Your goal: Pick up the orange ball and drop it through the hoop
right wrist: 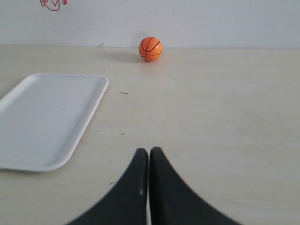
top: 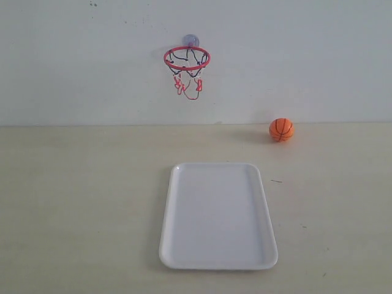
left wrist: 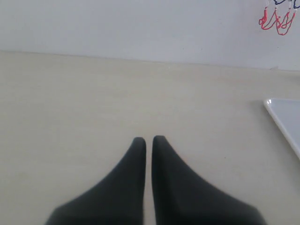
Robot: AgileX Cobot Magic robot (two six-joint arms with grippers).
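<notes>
The orange ball (top: pixel 281 129) rests on the table by the back wall, right of the tray; the right wrist view shows the ball (right wrist: pixel 150 48) well ahead of my right gripper (right wrist: pixel 148 151), which is shut and empty. The hoop (top: pixel 187 59), red-rimmed with a dark and red net, hangs on the wall above the tray's far end. Only the net's red tips (left wrist: pixel 276 21) show in the left wrist view. My left gripper (left wrist: pixel 148 139) is shut on nothing, over bare table. Neither gripper appears in the exterior view.
A white rectangular tray (top: pixel 177 245) lies at the table's centre, below the hoop; its edge (right wrist: pixel 96 101) shows left of the right gripper and its corner (left wrist: pixel 281 115) near the left gripper. The wall stands close behind the ball.
</notes>
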